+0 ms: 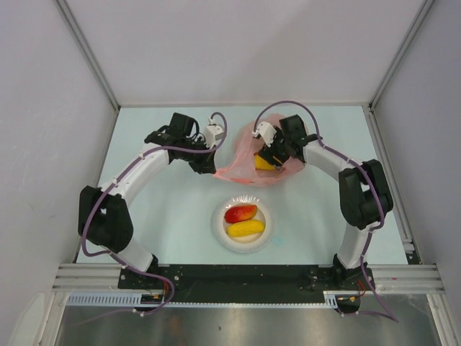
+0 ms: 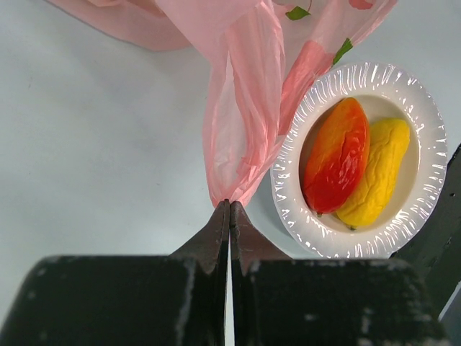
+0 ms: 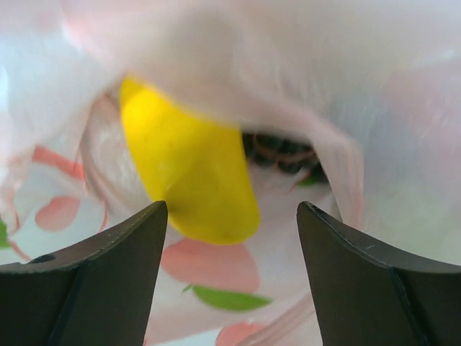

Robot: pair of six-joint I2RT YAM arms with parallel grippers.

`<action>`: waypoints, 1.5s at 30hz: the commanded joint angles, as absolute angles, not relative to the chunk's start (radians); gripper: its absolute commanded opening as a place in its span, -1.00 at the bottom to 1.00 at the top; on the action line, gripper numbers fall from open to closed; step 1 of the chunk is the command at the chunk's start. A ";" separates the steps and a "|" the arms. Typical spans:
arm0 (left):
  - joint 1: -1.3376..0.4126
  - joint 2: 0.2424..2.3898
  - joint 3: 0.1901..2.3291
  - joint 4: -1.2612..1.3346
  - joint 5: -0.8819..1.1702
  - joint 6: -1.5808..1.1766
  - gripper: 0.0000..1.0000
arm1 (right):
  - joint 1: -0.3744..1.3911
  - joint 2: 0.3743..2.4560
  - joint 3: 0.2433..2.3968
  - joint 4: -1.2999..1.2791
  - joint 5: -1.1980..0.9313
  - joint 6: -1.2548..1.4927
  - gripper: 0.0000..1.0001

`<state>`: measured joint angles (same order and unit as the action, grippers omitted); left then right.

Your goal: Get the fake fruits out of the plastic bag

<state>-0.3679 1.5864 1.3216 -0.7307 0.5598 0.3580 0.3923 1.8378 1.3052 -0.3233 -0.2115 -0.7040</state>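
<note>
The pink bag (image 1: 245,173) lies in the far half of the worktop (image 1: 173,216), midway between its side edges. The left hand (image 2: 229,207) is pinched tight on a gathered fold of the bag. The right hand (image 3: 230,216), spread wide, faces into the bag's mouth, with a yellow piece (image 3: 191,173) just beyond its fingers. A red mango (image 1: 240,213) and a yellow mango (image 1: 245,228) sit in the white bowl (image 1: 218,225) nearer the near edge.

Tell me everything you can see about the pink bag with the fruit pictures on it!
The thin, crinkly, see-through pink plastic bag is printed with red fruit shapes and green leaves. It lies crumpled on the pale table, beyond the white round bowl. The left gripper has its fingers shut on a twisted strip of it, which looks stretched. The right gripper, fingers open, is at its mouth, where a glossy yellow plastic fruit piece and something dark show inside.
</note>
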 commanded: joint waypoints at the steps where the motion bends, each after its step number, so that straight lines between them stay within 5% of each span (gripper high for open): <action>1: -0.371 1.588 1.370 -0.721 0.581 0.353 -0.99 | 0.391 1.906 1.402 -0.290 -0.304 -0.721 0.61; 5: -0.371 1.586 1.373 -0.721 0.577 0.353 -0.99 | 0.400 1.972 1.457 -0.305 -0.310 -0.732 0.83; 24: -0.370 1.634 1.443 -0.759 0.578 0.370 -0.99 | 0.443 2.161 1.670 -0.442 -0.435 -0.733 0.82; 37: -0.368 1.651 1.465 -0.767 0.568 0.361 -0.99 | 0.482 2.119 1.658 -0.418 -0.304 -0.654 0.36; 45: -0.368 1.693 1.477 -0.745 0.586 0.287 -0.99 | 0.476 2.020 1.678 -0.509 -0.336 -0.635 -0.19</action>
<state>-0.3679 1.6608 1.4357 -0.7692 0.5575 0.3313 0.4774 2.1361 1.6344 -0.4500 -0.3210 -0.6544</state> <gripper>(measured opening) 0.005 0.683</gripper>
